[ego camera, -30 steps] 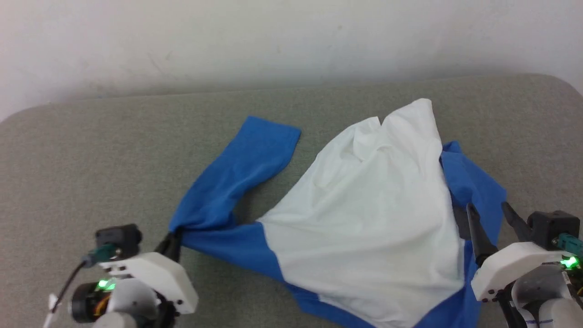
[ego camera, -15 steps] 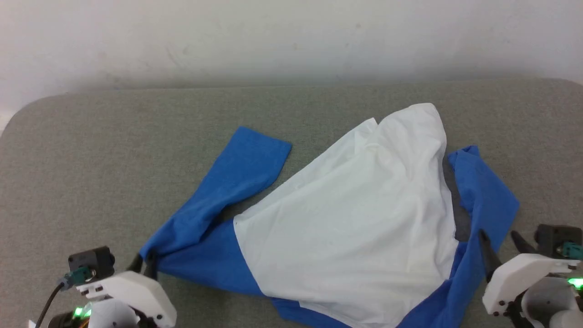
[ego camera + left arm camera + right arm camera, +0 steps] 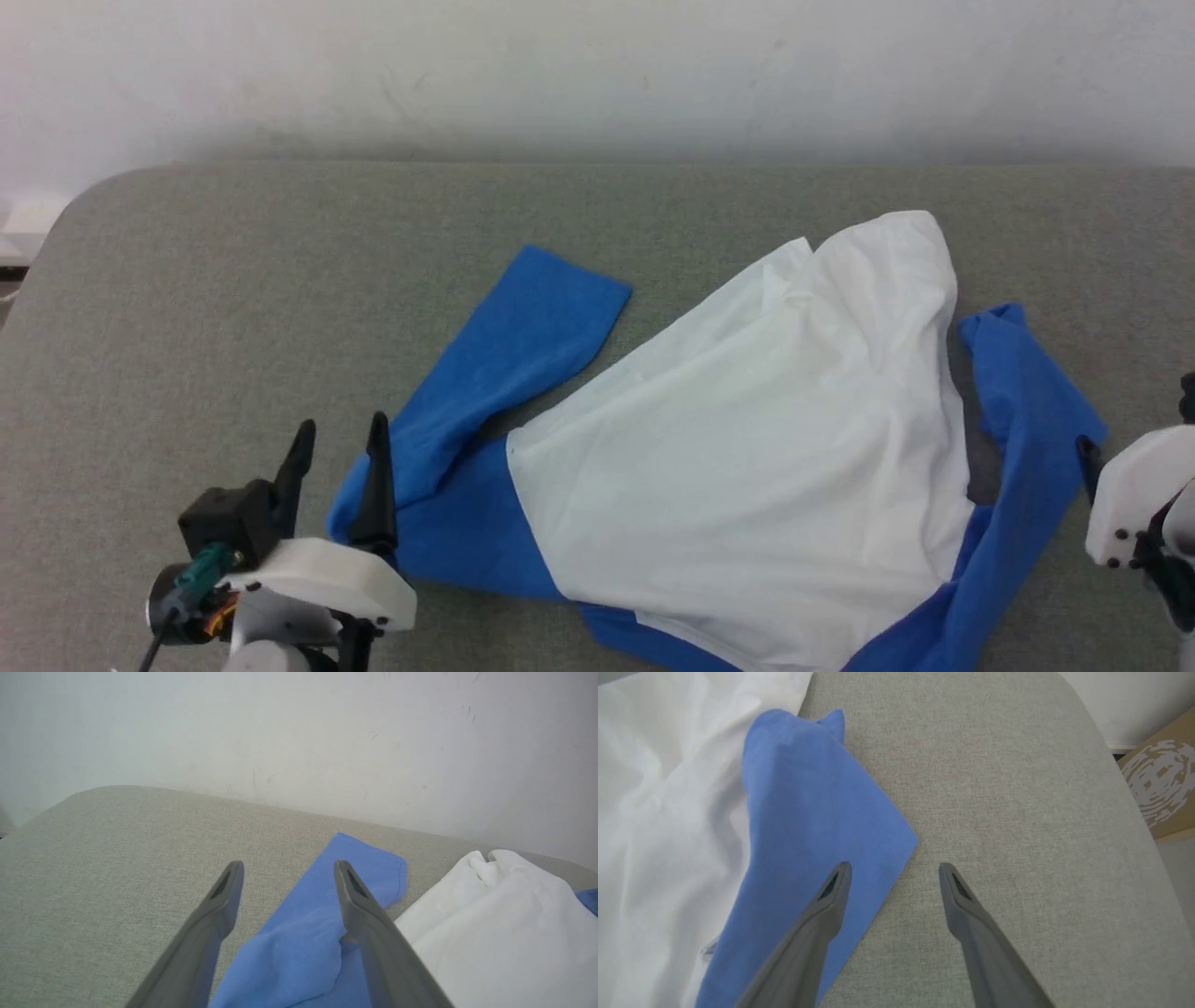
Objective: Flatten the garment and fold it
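The garment point(image 3: 747, 485) lies spread but rumpled on the table point(image 3: 233, 280), its thin white body panel creased into soft ridges at the far end and its bright blue sides trailing along the near edge. The left sleeve point(image 3: 523, 355) stretches out as a long blue strip with a square hemmed end; the right sleeve point(image 3: 1027, 401) is folded into a pointed blue flap. My left gripper point(image 3: 342, 422) stands spread and empty, one dark tapered finger over that strip's bunched near end, the other over bare table. My right gripper point(image 3: 895, 865) is spread and empty too, one finger above the flap's edge. The table is covered in coarse grey woven cloth with rounded corners, against a scuffed white wall point(image 3: 560, 75).
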### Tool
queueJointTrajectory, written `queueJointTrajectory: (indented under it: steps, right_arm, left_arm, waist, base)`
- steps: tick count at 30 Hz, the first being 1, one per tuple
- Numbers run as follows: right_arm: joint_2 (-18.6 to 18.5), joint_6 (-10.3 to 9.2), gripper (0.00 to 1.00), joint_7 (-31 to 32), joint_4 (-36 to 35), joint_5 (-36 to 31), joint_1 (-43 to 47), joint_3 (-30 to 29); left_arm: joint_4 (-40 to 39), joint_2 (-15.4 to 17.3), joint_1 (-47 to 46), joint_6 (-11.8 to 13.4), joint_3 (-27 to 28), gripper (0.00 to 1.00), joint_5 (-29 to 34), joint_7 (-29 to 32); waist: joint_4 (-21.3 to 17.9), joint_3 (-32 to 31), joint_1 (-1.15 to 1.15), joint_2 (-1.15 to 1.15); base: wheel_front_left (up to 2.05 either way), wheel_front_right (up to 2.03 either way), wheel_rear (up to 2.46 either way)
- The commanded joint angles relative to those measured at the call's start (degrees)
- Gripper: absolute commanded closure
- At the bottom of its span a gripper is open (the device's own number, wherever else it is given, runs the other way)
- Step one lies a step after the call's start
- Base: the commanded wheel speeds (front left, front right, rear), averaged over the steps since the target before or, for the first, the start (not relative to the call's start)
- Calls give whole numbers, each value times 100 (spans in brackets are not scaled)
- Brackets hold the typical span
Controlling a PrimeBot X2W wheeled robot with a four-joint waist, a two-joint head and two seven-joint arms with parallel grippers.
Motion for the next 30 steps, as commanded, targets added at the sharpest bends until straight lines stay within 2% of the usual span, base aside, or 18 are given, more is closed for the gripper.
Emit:
queueJointTrajectory:
  steps: [1, 5, 12, 13, 14, 15, 23, 30]
  right_arm:
    - [-97, -12, 0, 123, 178, 58, -182, 43]
    - [-297, -12, 0, 465, 744, -11, -402, 97]
    - [-375, -12, 0, 446, 1499, -78, -533, 376]
    - [-360, -12, 10, 435, 1597, -55, -534, 420]
    - [-344, -12, 61, 409, 1686, -30, -535, 456]
    - [-337, -12, 100, 368, 1761, -15, -539, 495]
    - [-482, -12, 100, -456, 1766, -171, -663, 552]
    - [-805, -12, 100, -884, 1063, -804, -628, 82]
  left_arm:
    - [62, -43, -118, -49, -42, 0, 38, -65]
    - [184, -103, -175, -80, -134, 0, 41, -116]
    - [276, -99, -268, -67, -169, 0, 45, -138]
    - [281, -93, -273, -64, -168, 0, 43, -139]
    - [290, -87, -276, -63, -168, 0, 37, -136]
    - [301, -80, -277, -62, -168, 0, 32, -129]
    - [390, -34, -206, -63, -180, 0, -23, -90]
    - [414, -58, -130, -59, -207, 0, -82, -121]
  waist:
    - [119, 115, 0, 0]
    - [252, 227, 0, 0]
    - [342, 362, 0, 0]
    - [335, 370, 0, 0]
    - [321, 371, 0, 0]
    - [301, 365, 0, 0]
    - [-68, 80, 0, 0]
    - [-331, -149, 0, 0]
  base:
    - [0, 0, 0]
    - [0, 0, 0]
    - [0, 0, 0]
    - [0, 0, 0]
    - [0, 0, 0]
    - [0, 0, 0]
    - [0, 0, 0]
    - [0, 0, 0]
